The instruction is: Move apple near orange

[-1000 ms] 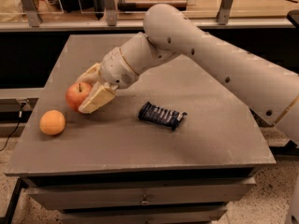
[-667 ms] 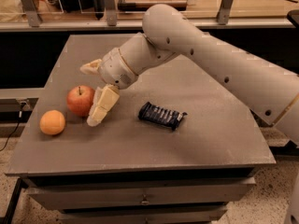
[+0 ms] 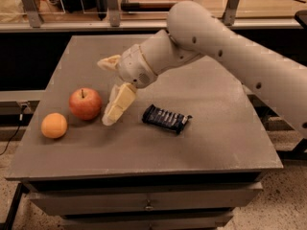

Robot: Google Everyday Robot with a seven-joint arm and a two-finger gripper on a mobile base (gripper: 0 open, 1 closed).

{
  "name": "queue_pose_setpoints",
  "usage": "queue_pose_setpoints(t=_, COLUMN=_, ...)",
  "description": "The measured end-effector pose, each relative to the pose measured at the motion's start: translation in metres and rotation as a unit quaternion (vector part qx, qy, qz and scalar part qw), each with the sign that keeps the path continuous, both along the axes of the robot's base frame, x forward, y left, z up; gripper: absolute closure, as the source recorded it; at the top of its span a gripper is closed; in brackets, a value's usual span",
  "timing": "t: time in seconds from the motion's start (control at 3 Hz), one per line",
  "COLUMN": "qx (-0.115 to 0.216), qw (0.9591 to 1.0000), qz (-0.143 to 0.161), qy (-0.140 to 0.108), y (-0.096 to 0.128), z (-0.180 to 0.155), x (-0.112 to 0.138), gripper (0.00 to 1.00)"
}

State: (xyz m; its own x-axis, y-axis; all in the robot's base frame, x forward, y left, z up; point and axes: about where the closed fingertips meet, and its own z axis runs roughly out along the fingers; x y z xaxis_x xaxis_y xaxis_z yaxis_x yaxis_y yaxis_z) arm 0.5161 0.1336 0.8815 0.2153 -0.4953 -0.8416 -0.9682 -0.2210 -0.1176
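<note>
grey table (image 3: 201,152): apple (image 3: 85,103) sits stem-up at the left front. orange (image 3: 54,125) lies just beside it, front-left, with a small gap. gripper (image 3: 105,91) hangs just right of the apple, jaws wide apart, holding nothing; lower finger (image 3: 119,105) is almost touching it. dark packet (image 3: 165,118) lies further right.

End effector (image 3: 105,92) hangs low over counter (image 3: 216,138), fingers spread wide, nothing btwn them. Apple (image 3: 85,103) sits just left of its lower finger; orange (image 3: 54,125) further left, near apple. Dark snack pack (image 3: 166,118) lies to its right.
</note>
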Motion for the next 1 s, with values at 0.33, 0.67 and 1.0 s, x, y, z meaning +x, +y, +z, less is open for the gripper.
queue_pose_setpoints(t=0.33, qx=-0.002, qw=0.9988, qz=-0.047, qy=-0.013, y=-0.034, z=0.027, x=0.022, gripper=0.00)
queue_pose_setpoints(t=0.67, qx=0.008, qw=0.9944, qz=-0.105, qy=-0.008, y=-0.065, z=0.064, x=0.060, gripper=0.00)
queue_pose_setpoints(t=1.0, qx=0.008, qw=0.9944, qz=-0.105, qy=-0.008, y=-0.065, z=0.064, x=0.060, gripper=0.00)
